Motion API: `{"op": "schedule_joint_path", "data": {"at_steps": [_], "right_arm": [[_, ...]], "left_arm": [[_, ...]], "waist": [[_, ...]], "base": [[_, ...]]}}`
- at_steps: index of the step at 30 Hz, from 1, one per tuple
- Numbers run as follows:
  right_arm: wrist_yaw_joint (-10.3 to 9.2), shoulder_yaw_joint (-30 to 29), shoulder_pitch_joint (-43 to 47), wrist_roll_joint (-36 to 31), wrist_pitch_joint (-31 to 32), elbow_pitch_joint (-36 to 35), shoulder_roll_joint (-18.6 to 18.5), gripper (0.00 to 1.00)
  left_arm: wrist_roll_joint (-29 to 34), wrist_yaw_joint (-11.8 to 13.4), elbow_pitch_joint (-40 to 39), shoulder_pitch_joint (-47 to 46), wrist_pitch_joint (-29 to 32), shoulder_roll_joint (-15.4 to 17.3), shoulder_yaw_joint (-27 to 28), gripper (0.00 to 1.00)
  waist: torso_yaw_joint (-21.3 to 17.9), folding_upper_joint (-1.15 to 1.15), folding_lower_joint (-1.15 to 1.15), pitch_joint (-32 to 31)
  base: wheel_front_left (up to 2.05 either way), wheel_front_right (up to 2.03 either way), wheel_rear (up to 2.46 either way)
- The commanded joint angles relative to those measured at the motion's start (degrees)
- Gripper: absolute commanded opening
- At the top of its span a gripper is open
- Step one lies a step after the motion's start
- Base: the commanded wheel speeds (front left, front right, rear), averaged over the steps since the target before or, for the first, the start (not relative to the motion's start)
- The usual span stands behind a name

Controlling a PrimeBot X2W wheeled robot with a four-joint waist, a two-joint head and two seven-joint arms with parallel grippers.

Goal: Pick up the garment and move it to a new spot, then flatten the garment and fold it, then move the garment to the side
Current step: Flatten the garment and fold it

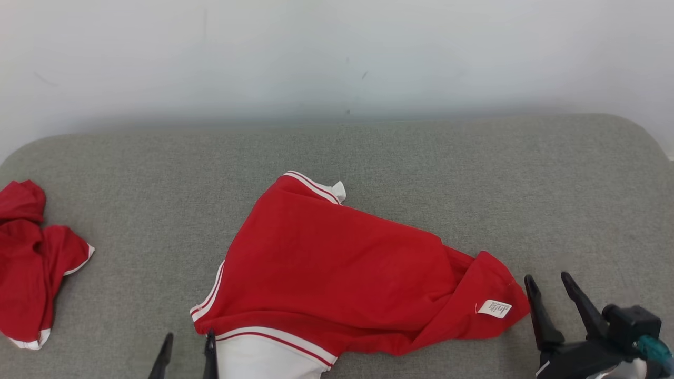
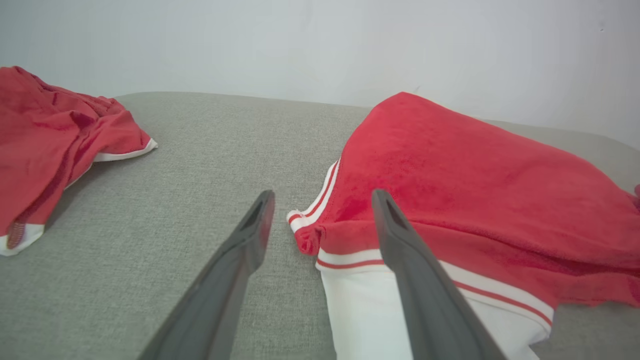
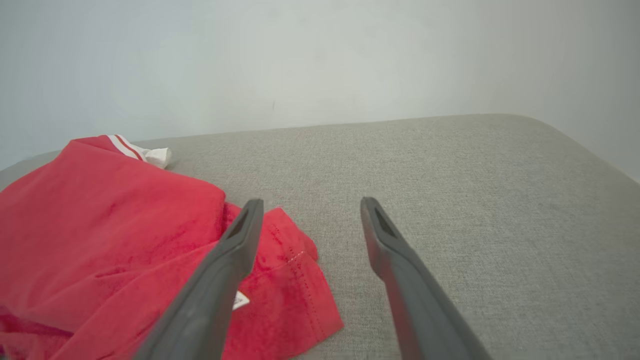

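The garment (image 1: 337, 263) is red with white, red-striped trim and lies rumpled at the middle front of the grey padded surface, a white label (image 1: 495, 308) showing on its folded right end. My left gripper (image 1: 189, 337) stands open at the garment's front left corner, its fingers astride the striped hem. The left wrist view shows the same gripper (image 2: 322, 195), with one finger over the garment (image 2: 475, 185) and nothing gripped. My right gripper (image 1: 547, 277) is open just right of the label end. In the right wrist view, this gripper (image 3: 311, 201) hangs empty beside the garment (image 3: 100, 225).
A second red garment (image 1: 31, 258) lies crumpled at the far left edge, also seen in the left wrist view (image 2: 50, 140). The grey surface (image 1: 421, 168) stretches bare behind and right of the work, ending at a white wall (image 1: 337, 58).
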Motion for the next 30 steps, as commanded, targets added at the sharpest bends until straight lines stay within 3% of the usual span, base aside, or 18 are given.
{"op": "schedule_joint_path", "data": {"at_steps": [1,9,30], "right_arm": [[-0.13,-0.8,1.3,-0.9,-0.1,-0.6,1.2,1.00],[-0.13,-3.4,3.0,-4.5,-0.1,-1.1,3.9,1.00],[-0.13,0.7,-1.1,-2.4,-0.1,8.1,0.9,1.00]], "left_arm": [[-0.2,-0.4,0.5,0.7,-0.1,0.0,-0.4,1.00],[-0.8,-1.9,4.7,1.7,-0.1,0.0,-3.6,1.00],[-3.6,-3.9,14.4,3.8,-0.1,0.0,-8.8,1.00]], "waist": [[0.1,0.00,0.00,0.3],[0.8,0.00,0.00,2.0],[2.3,0.00,0.00,0.7]], "base": [[0.00,0.00,0.00],[0.00,0.00,0.00],[0.00,0.00,0.00]]}}
